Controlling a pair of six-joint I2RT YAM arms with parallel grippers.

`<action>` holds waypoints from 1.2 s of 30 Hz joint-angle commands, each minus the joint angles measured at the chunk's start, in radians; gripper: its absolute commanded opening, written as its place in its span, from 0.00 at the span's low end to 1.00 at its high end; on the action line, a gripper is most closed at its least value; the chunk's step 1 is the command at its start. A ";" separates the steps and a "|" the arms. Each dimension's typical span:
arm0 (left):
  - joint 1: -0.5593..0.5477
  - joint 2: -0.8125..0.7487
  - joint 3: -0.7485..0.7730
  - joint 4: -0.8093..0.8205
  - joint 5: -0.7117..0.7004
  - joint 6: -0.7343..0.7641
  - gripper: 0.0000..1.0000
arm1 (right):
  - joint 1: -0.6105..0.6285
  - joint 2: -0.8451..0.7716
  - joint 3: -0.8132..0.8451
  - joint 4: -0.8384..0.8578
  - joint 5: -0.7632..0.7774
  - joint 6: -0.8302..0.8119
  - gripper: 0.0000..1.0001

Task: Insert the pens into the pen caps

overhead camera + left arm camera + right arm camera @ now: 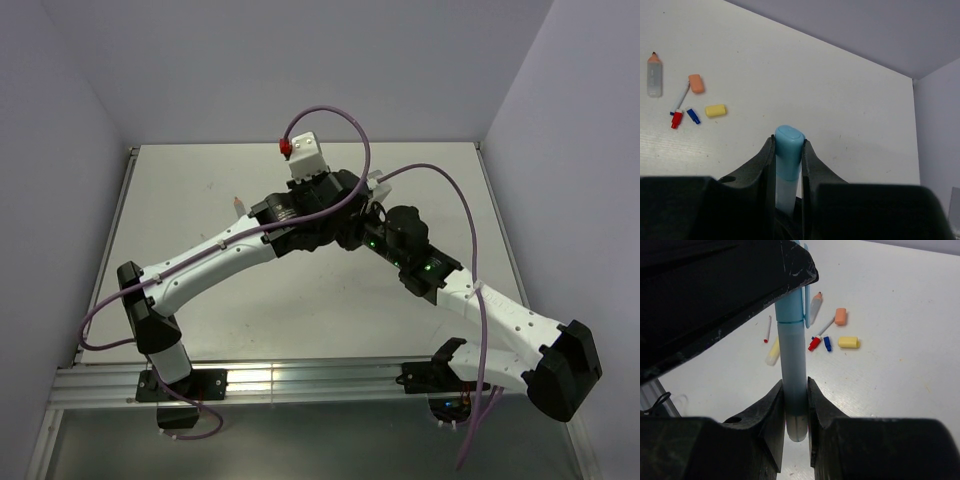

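You are handling a light, stiff, slick plastic piece, so a firm pinch across the barrel suits it best. Your right gripper (795, 390) is clamping the pale blue pen (793, 355) low on its barrel, while your left gripper (788, 150) is pinching the light blue cap (789, 137) at the other end. The cap is probably seating, though the seam is partly hidden. The orange cap (696, 83) and orange-tipped pen (654, 75) are lying close together on the table (840, 100).
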 commanded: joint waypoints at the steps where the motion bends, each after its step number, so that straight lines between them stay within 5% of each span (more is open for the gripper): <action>1: -0.100 0.034 -0.003 -0.196 0.135 -0.058 0.00 | -0.035 -0.041 0.098 0.274 0.199 0.012 0.00; 36: -0.186 0.100 -0.093 -0.152 0.211 -0.177 0.00 | -0.035 -0.044 0.225 0.285 0.233 -0.027 0.00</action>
